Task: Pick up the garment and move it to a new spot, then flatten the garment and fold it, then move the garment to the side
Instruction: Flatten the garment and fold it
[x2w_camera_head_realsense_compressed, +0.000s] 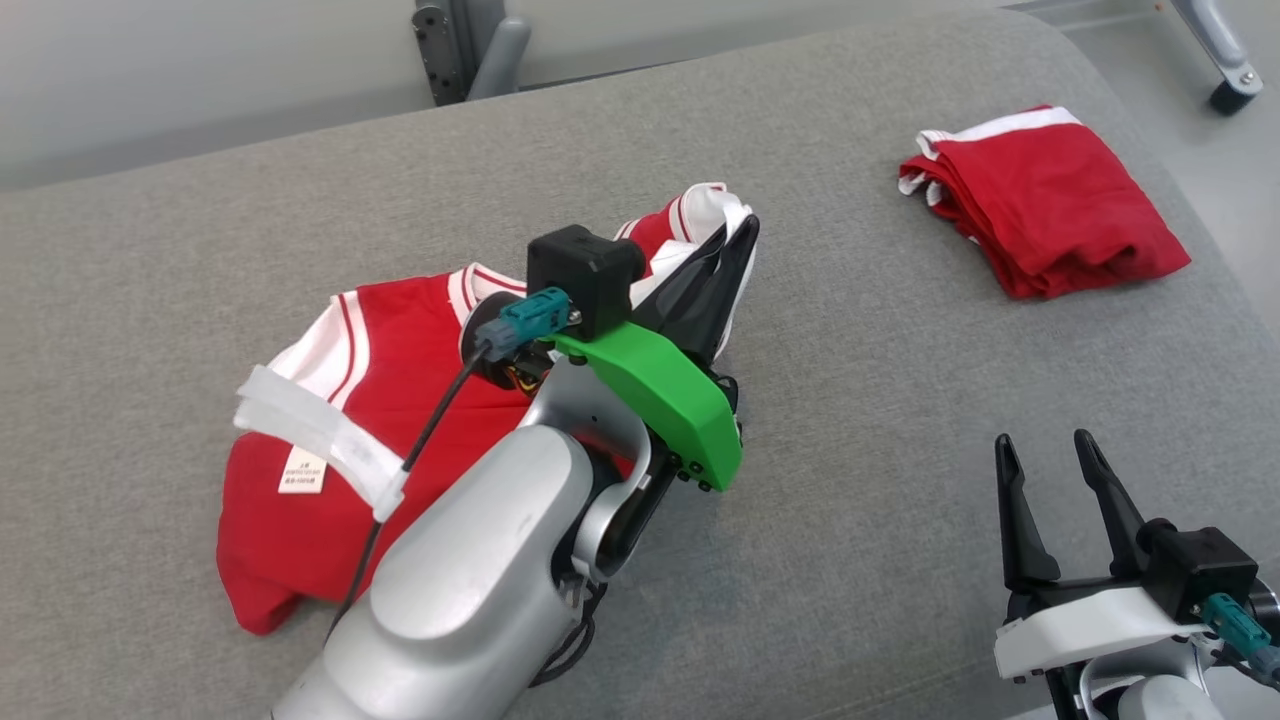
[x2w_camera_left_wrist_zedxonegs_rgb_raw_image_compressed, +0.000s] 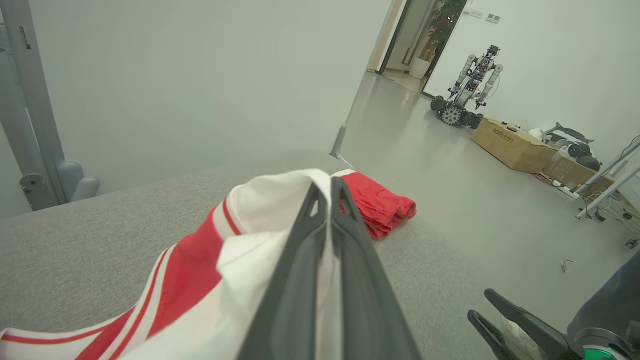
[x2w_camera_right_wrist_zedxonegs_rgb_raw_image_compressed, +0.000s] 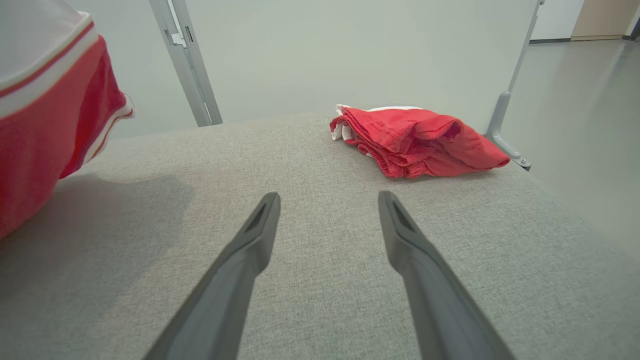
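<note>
- The left gripper, fingers pressed together, pinches the white edge of the red garment, which is lifted off the gray surface.
- The right gripper is spread.
- The left wrist view adds another robot and boxes on the floor.

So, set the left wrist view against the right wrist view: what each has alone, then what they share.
Left wrist view: left gripper fingers shut on the white-and-red garment, plus another robot and cardboard boxes across the floor. Right wrist view: right gripper fingers spread open, nothing between them. Shared: that garment, the folded red garment, the grey surface.
</note>
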